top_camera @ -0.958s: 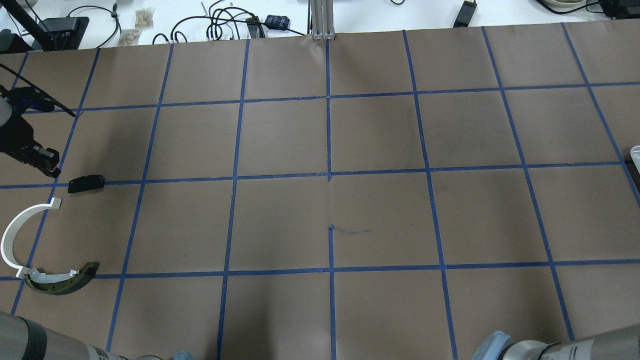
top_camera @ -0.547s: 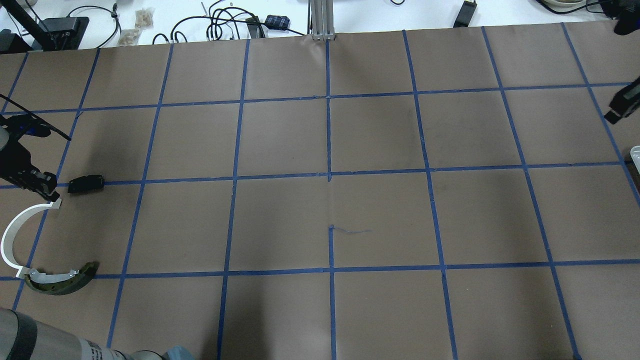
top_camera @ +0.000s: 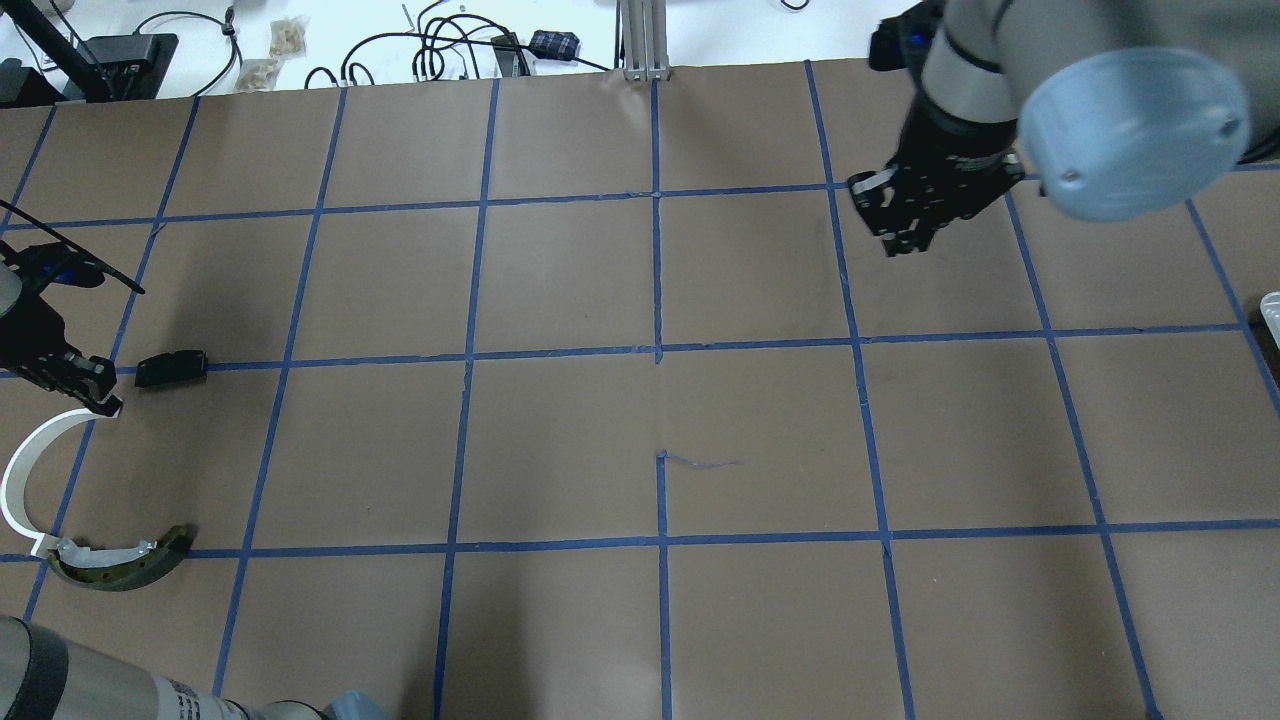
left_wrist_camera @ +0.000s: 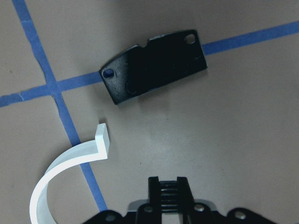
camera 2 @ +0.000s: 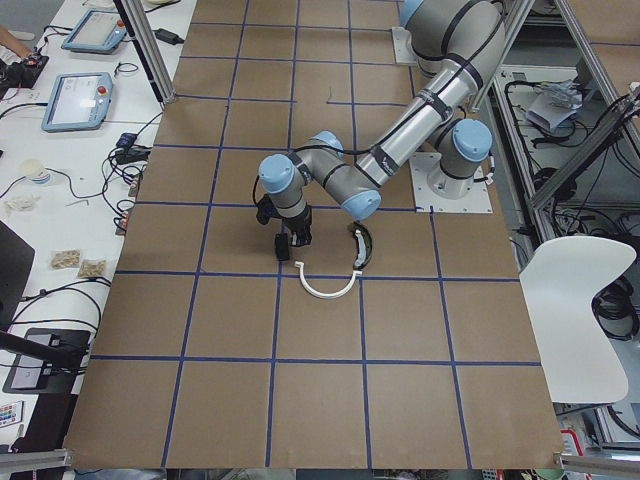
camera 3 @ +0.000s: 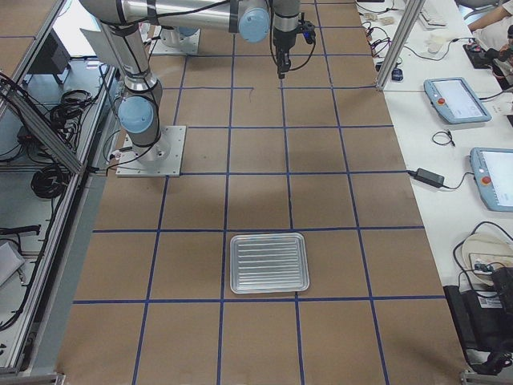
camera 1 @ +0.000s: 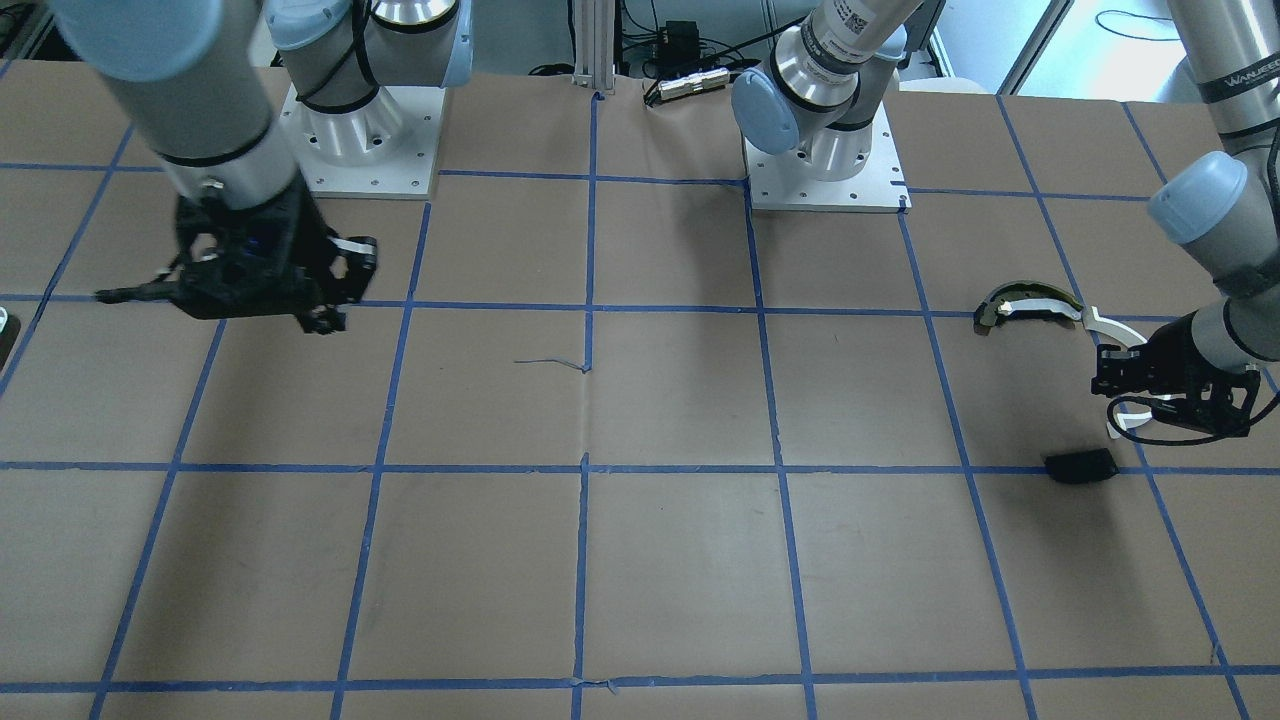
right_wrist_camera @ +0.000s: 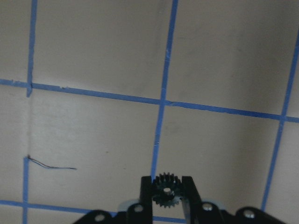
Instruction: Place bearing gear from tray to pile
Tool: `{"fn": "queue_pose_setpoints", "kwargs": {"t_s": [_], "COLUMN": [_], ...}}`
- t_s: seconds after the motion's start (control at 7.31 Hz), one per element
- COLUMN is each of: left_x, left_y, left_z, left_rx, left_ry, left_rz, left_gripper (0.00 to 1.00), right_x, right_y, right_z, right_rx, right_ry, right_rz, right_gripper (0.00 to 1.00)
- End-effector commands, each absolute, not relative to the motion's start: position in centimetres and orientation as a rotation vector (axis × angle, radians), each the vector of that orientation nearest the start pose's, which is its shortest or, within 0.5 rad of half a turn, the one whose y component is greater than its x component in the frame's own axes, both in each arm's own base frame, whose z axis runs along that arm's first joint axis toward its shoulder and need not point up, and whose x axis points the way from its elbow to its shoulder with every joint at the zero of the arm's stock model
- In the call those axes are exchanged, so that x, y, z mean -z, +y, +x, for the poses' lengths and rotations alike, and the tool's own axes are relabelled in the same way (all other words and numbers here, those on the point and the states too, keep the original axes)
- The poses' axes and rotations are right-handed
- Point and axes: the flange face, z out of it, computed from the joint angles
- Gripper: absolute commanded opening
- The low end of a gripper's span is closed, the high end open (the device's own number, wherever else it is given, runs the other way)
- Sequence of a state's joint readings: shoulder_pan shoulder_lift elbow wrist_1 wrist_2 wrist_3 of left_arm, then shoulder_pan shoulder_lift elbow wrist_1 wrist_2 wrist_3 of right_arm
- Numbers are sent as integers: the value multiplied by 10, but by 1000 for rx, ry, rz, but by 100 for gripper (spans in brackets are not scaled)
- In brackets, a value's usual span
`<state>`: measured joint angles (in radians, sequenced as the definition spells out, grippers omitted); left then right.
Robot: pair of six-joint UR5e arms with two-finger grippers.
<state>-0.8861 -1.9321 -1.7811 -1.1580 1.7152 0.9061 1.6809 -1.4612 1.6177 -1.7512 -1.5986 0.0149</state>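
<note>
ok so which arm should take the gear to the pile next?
Right. The right tool already grips the gear. The left tool hovers by the pile, next to the white arc and black plate, but it is shut and holds a small dark ridged part.

Left hand point(top_camera: 98, 398) is crowding left edge beside black plate point(top_camera: 171, 368) and white arc point(top_camera: 50, 422). Right hand point(top_camera: 900, 243), gripping gear point(right_wrist_camera: 167, 191), is hanging upper right. Mid-frame surface point(top_camera: 560, 440) is lying bare.

One tray point(camera 3: 268, 263), one gear point(right_wrist_camera: 167, 189), one white arc point(top_camera: 22, 470), one olive piece point(top_camera: 120, 568), one plate point(top_camera: 170, 368)
</note>
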Motion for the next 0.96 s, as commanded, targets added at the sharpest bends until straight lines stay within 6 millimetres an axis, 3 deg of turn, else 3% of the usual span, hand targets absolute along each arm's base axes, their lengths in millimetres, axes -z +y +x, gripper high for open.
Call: {"fn": "queue_pose_setpoints", "kwargs": {"t_s": [0.0,0.27,0.68,0.82], "left_x": [-235,-242,-247,-253], "left_y": [-509,-509,-514,-524], "left_z": [264,259,248,222], "left_rx": [-369,-383,-397,-391], "left_ry": [3106,3091,3094,3100], "left_rz": [373,388,407,407], "left_gripper": [100,100,100,100], "right_x": [-369,-319,-292,-293], "right_y": [-513,-506,-509,-510], "right_z": [309,371,384,386], "right_rx": [102,163,151,178], "right_ry": [3145,3140,3139,3129], "right_rz": [15,56,29,25], "right_gripper": [0,0,0,1]}}
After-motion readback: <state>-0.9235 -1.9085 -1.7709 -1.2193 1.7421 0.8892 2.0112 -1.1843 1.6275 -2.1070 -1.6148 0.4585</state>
